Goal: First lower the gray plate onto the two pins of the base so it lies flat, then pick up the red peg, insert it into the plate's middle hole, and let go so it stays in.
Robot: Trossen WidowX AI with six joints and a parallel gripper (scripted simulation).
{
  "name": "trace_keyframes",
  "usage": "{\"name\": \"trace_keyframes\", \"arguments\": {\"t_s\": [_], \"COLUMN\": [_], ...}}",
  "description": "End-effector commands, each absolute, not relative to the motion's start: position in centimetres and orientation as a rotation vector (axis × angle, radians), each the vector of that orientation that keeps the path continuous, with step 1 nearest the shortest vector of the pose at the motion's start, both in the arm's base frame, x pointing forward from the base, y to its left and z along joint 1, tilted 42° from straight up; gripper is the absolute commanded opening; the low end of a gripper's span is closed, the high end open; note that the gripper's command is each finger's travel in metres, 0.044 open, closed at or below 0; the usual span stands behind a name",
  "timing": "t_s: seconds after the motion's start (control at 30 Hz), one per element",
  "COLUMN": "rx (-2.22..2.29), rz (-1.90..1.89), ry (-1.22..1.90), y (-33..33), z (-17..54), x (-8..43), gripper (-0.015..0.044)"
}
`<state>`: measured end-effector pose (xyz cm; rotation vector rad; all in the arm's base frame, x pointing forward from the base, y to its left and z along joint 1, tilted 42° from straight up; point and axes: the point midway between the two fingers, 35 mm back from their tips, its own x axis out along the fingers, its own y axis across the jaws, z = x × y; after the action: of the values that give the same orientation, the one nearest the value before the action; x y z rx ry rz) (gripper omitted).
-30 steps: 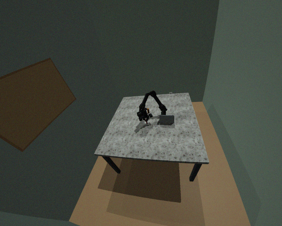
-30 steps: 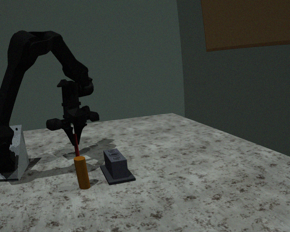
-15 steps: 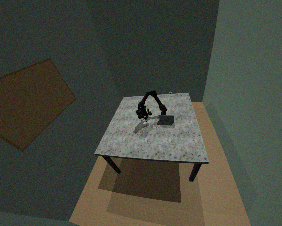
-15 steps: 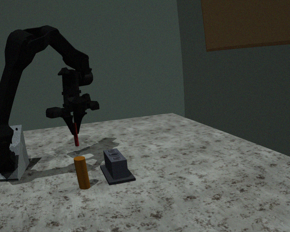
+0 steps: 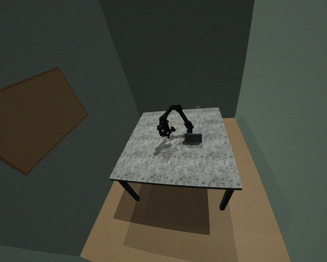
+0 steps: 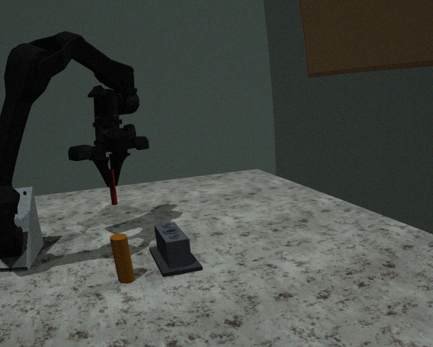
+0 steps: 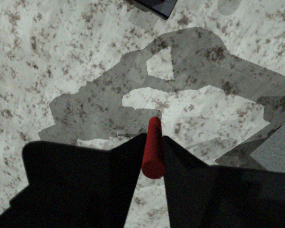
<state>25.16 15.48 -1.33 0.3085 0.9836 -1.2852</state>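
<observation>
My gripper (image 5: 167,135) (image 6: 113,183) (image 7: 154,139) is shut on the red peg (image 6: 114,196) (image 7: 153,153), which hangs nearly upright, its lower end above the table. In the exterior view the gray plate (image 6: 177,251) looks like a thick block with three round openings in a row along its top. It sits level on the dark flat base (image 6: 181,270), to the right of and nearer the camera than my gripper. The pins are too small to tell apart from the openings. A corner of the base (image 7: 164,13) shows at the wrist view's top edge. No peg stands in the middle hole.
An orange cylinder (image 6: 122,258) (image 5: 171,126) stands upright beside the base, on its left in the exterior view. A light gray wedge-shaped block (image 5: 193,138) (image 6: 35,231) (image 7: 271,152) stands by the arm's foot. The speckled table (image 5: 174,169) (image 6: 289,307) carries everything.
</observation>
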Motion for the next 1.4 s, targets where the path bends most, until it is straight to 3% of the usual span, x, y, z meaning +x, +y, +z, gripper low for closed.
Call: {"name": "trace_keyframes", "arguments": {"t_s": [0.0,1.37], "rx": [0.308,0.322], "rz": [-1.283,-1.270], "ry": [0.984,0.991], "y": [14.9,7.5], "z": [-0.8,6.1], "x": [25.9,32.5], "gripper": [0.0000,0.0000]}}
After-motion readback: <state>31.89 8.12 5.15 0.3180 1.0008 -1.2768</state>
